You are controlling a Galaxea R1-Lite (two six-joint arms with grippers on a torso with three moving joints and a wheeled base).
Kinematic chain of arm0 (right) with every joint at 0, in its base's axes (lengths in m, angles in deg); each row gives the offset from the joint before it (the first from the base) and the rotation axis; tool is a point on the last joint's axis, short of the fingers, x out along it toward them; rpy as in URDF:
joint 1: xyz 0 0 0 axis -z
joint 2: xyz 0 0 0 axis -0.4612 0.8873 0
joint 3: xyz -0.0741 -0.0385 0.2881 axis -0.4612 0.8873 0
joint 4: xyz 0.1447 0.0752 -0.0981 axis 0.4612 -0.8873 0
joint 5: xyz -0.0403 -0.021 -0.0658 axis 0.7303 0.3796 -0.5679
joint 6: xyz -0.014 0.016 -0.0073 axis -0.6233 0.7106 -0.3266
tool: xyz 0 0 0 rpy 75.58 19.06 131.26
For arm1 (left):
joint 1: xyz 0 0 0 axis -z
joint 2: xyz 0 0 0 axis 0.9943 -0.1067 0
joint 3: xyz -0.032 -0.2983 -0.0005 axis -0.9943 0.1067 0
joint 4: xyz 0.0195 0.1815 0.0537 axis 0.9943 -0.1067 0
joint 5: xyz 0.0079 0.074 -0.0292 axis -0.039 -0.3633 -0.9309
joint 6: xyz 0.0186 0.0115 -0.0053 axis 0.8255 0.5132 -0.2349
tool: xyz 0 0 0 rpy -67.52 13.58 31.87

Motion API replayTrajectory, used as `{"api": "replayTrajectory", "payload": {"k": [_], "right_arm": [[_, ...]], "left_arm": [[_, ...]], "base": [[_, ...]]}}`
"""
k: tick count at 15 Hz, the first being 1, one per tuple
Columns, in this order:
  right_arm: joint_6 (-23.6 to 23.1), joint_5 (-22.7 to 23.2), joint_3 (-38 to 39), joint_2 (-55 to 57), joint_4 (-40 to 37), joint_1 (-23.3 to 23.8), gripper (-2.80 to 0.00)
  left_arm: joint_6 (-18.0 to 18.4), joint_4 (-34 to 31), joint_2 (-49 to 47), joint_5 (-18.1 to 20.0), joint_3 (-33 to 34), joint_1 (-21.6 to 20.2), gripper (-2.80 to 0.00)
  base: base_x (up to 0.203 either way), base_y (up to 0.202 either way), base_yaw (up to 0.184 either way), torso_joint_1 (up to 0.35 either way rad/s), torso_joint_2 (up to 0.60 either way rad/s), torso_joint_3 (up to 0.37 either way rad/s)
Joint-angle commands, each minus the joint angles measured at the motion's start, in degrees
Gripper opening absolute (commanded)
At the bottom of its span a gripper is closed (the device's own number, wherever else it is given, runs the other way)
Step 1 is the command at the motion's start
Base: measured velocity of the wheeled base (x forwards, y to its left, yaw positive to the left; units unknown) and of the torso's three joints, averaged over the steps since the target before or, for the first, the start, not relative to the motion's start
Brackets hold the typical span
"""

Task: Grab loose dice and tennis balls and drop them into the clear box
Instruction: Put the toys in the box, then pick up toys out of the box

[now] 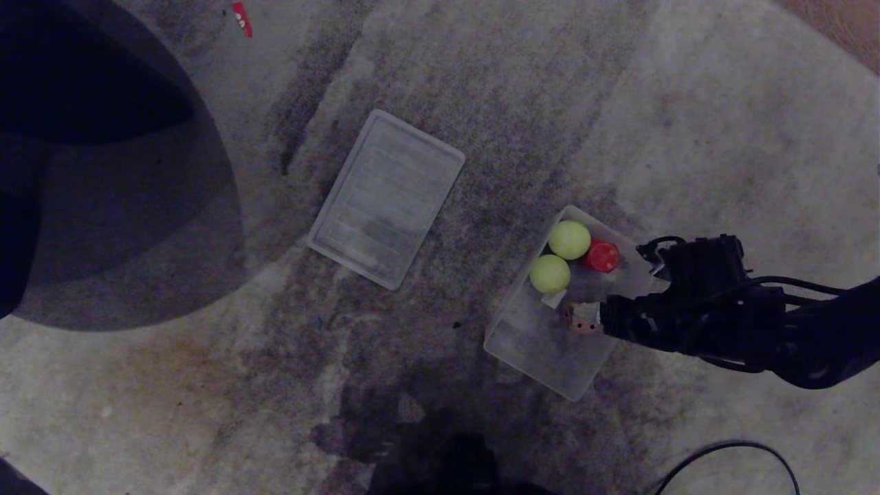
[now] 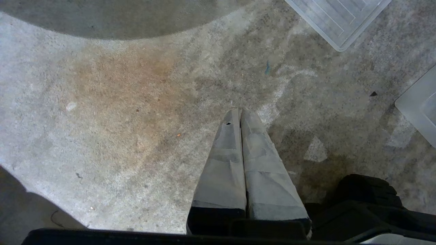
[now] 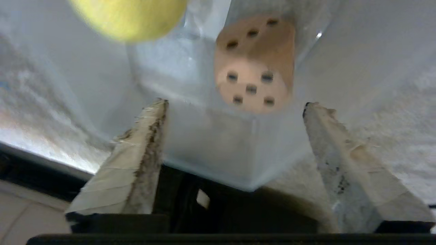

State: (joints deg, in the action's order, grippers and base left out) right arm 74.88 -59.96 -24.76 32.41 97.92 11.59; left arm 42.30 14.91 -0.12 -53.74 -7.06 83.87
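The clear box [image 1: 543, 344] lies on the carpet at the right. Inside it are two tennis balls [image 1: 569, 239] [image 1: 550, 273], a red die [image 1: 602, 256] and a tan die [image 1: 584, 320]. My right gripper [image 1: 599, 317] reaches over the box's right rim, just beside the tan die. In the right wrist view that gripper [image 3: 235, 102] is open, and the tan die [image 3: 253, 64] sits beyond the fingertips, touching neither, inside the box. One tennis ball [image 3: 129, 17] shows past it. My left gripper [image 2: 240, 110] hangs shut over bare carpet, holding nothing.
The flat ribbed lid [image 1: 385, 199] lies left of the box; its corner [image 2: 337, 17] shows in the left wrist view. A small red object [image 1: 241, 18] lies far back left. A black cable [image 1: 722, 454] loops at the near right. A dark shadow covers the left side.
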Motion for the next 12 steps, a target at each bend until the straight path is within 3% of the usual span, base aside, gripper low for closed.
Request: {"api": "replayTrajectory", "payload": {"k": [1, 2, 3, 8, 12], "right_arm": [[-0.42, 0.02, 3.74, -6.88, 0.16, 0.06, 0.00], [-0.64, 0.02, 6.48, -10.67, 0.19, 0.21, 0.00], [-0.95, 0.05, 9.85, -14.51, 0.21, 0.55, -2.80], [-9.49, -0.06, 28.63, -30.48, 0.52, 0.91, -2.80], [-10.00, 0.19, 36.42, -45.59, -0.43, 0.98, -2.80]], "left_arm": [[-0.12, 0.00, 0.02, -0.11, 0.00, 0.00, -2.80], [-0.08, 0.02, 0.10, -0.04, 0.00, 0.00, -2.80], [-0.13, 0.00, 0.02, -0.04, 0.00, 0.00, -2.80], [-0.13, 0.01, 0.11, -0.05, 0.00, 0.00, -2.80], [-0.04, 0.00, 0.02, -0.04, 0.00, 0.00, -2.80]], "base": [[0.000, 0.000, 0.000, 0.000, 0.00, 0.000], [0.000, 0.000, 0.000, 0.000, 0.00, 0.000], [0.000, 0.000, 0.000, 0.000, 0.00, 0.000], [0.000, 0.000, 0.000, 0.000, 0.00, 0.000], [0.000, 0.000, 0.000, 0.000, 0.00, 0.000]]}}
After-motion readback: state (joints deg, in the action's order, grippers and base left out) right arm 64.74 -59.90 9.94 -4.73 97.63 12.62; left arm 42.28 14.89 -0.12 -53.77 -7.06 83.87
